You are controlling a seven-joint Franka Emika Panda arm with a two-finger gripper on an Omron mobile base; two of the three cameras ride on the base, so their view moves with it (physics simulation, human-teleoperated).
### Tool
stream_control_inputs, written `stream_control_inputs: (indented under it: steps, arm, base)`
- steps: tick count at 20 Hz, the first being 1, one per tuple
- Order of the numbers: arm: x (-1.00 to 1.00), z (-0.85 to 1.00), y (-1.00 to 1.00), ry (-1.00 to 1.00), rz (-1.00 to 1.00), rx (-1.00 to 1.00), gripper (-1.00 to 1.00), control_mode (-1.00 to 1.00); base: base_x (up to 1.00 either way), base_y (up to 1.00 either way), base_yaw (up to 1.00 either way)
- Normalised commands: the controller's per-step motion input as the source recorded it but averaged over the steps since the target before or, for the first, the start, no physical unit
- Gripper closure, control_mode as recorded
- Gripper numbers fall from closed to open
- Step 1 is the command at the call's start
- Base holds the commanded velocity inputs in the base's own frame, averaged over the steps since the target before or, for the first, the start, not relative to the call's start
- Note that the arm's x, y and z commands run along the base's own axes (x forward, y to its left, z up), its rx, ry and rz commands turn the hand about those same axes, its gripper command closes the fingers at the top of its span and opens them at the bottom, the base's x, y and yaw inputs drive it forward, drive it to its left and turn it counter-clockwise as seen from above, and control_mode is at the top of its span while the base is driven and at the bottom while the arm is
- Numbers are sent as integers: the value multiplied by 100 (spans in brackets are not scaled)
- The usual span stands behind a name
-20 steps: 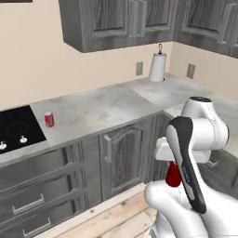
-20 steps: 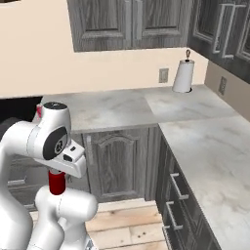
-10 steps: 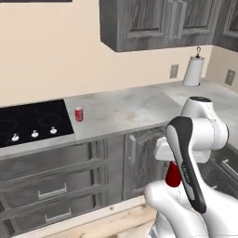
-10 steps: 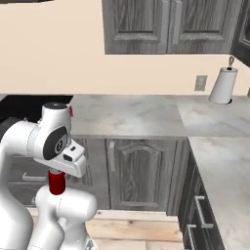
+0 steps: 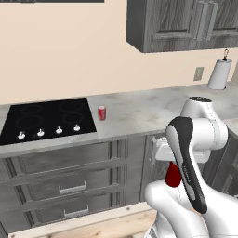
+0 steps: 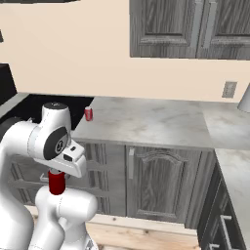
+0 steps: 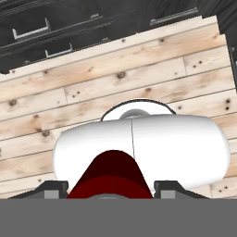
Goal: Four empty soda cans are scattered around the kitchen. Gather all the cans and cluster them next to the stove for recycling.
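The tool (image 6: 57,184) hangs low by the robot's body, clenched on a small red cylindrical soda can (image 6: 56,182) that points down at the light plank floor (image 7: 139,69). A second red can (image 5: 102,113) stands on the grey marble table (image 5: 153,109) just beside the flat black glass stove (image 5: 49,120).

To do this carry well, the robot should keep its grasp firm and the can tucked in until the stove is within reach, then lift and set it upright near the standing can, probably on the bare marble.

Compared with half a second ago, the base cameras have swung, bringing the stove further into frame; the can on the table itself seems unmoved.
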Motion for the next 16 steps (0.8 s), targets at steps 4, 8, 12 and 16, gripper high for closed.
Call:
stream_control_inputs:
  steps: [4, 8, 12, 16]
  arm:
    - [0, 0, 0, 0, 0, 0, 100, 100]
    - [0, 0, 0, 0, 0, 0, 100, 100]
    - [0, 0, 0, 0, 0, 0, 100, 100]
    - [0, 0, 0, 0, 0, 0, 100, 100]
  base:
    - [31, 27, 15]
    - [42, 18, 11]
    - [68, 2, 3]
    - [56, 5, 0]
